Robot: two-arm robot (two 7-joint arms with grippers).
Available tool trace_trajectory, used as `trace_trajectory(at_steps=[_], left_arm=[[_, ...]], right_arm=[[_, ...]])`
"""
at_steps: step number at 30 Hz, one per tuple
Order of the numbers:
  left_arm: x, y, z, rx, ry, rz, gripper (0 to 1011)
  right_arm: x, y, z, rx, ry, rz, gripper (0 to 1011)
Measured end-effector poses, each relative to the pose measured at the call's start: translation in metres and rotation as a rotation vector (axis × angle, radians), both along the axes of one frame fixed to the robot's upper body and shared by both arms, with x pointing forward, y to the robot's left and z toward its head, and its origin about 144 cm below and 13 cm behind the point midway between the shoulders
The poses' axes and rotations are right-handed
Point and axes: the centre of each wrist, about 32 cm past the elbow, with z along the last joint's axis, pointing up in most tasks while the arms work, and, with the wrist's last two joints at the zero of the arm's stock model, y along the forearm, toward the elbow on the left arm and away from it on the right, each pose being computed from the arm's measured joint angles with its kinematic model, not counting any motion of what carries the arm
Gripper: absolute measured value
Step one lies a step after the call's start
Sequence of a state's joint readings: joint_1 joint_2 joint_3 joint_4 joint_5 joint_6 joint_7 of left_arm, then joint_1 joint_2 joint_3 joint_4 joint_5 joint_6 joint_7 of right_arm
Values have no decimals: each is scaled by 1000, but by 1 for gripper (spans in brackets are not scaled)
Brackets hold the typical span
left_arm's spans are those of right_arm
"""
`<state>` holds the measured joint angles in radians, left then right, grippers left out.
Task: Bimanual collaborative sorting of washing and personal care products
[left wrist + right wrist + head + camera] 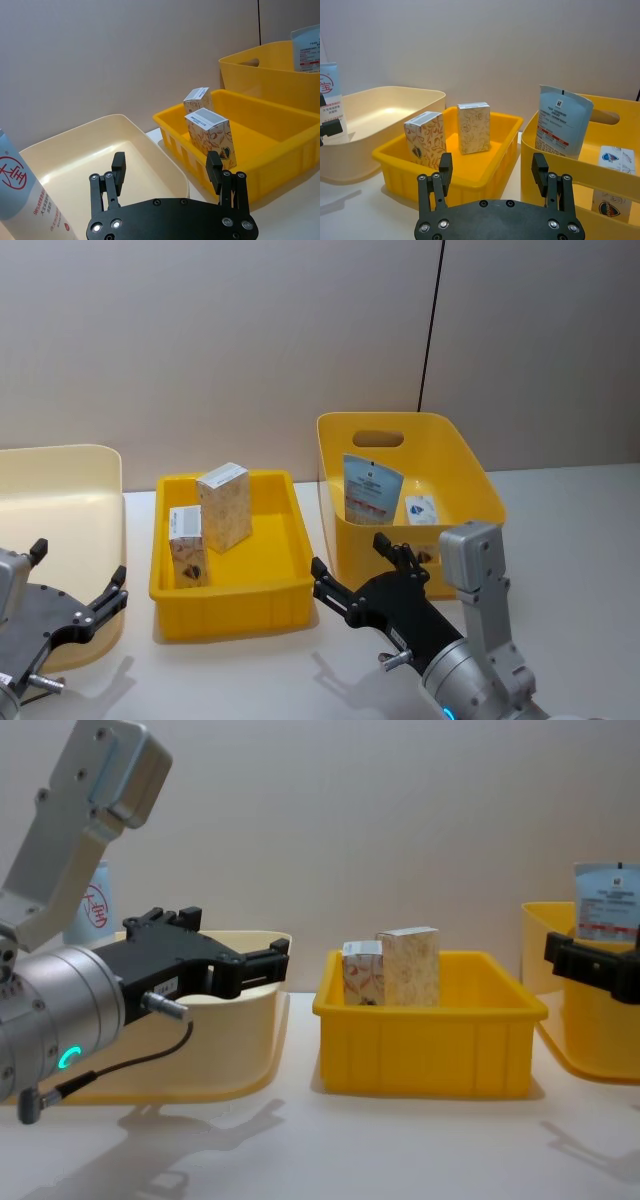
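— Behind the white table (pixel 250 670) stands a plain grey wall (pixel 220 340). What sits farthest left?

— The cream bin (pixel 60 510), with the pale bottle with red characters (pixel 25 195) standing in it. My left gripper (pixel 85 592) hovers at its near edge, fingers spread wide, holding nothing.

— And the middle?

— The shallow yellow tray (pixel 232 605) holds two patterned cartons (pixel 224 506), both upright, near each other.

— Farther right?

— My right gripper (pixel 365 565) hangs just before the tall yellow bin (pixel 470 475), also wide apart and empty. Inside leans the pale blue tube (pixel 372 487).
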<state>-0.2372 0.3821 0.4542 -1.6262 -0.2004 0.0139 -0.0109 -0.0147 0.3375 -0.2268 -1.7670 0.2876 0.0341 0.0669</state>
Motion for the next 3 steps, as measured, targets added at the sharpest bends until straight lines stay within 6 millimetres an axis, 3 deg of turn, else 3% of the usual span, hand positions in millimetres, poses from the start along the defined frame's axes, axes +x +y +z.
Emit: trace_trajectory(at_steps=[3], left_arm=[[0, 0, 0, 0, 0, 0, 1000]], right_arm=[[0, 0, 0, 0, 0, 0, 1001]])
